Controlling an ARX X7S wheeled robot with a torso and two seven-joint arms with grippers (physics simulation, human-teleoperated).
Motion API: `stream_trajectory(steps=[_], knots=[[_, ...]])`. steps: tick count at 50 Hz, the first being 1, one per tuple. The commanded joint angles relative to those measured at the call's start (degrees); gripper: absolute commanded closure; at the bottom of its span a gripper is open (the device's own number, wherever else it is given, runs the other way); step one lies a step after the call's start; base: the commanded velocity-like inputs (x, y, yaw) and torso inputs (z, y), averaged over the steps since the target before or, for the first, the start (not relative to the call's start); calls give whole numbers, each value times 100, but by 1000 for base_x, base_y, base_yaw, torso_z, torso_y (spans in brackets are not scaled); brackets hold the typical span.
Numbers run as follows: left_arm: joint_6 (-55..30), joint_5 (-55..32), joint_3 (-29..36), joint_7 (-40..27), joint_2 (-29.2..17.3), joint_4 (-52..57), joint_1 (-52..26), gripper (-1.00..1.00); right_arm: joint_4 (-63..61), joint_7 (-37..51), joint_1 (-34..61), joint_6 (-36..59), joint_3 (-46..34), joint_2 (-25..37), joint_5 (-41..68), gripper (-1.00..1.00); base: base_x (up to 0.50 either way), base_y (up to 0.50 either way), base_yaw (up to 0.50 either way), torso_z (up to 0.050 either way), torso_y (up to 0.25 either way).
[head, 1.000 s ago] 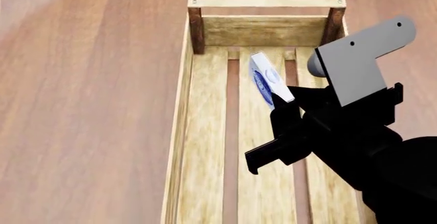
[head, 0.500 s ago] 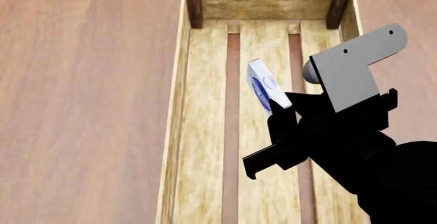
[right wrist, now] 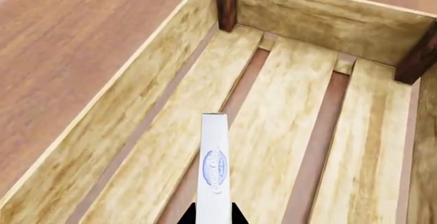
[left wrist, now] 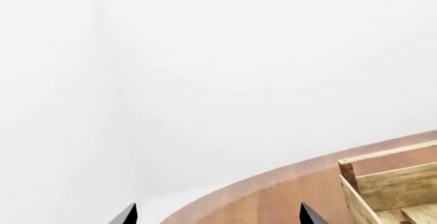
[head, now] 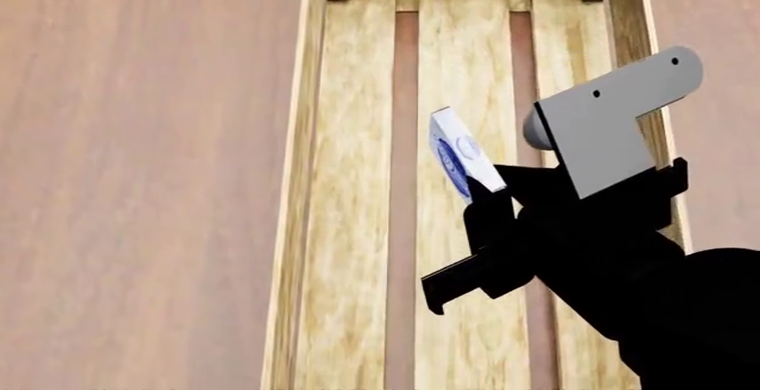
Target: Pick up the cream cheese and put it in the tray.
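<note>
Three pale wooden slats line the tray [head: 356, 230]; above them the right gripper [head: 489, 196] pinches the flat white cream cheese [head: 461, 154] edge-up.

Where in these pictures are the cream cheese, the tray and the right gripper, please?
cream cheese [head: 458, 151], head view, on its blue-logo face.
tray [right wrist: 130, 111], right wrist view, on a side wall.
right gripper [right wrist: 213, 215], right wrist view, between the fingertips, which clamp the box.
</note>
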Motion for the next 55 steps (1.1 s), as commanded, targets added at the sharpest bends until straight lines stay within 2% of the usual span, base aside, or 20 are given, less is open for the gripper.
stream_trajectory(steps=[1, 46, 55], knots=[[2, 8, 5, -4, 1, -2, -3, -100, -11, -52, 54, -28, -6, -8, -38, 100, 0, 0, 0, 0, -107], [55, 16, -10, -39, -26, -19, 9, -100, 6, -77, 9, -139, -103, 28, -53, 100, 0, 0, 0, 0, -108], [132, -32, 15, -37, -51, -15, 18, -100, -2, -76, -25, -170, -104, 55, -50, 100, 1, 0, 1, 0, -29]])
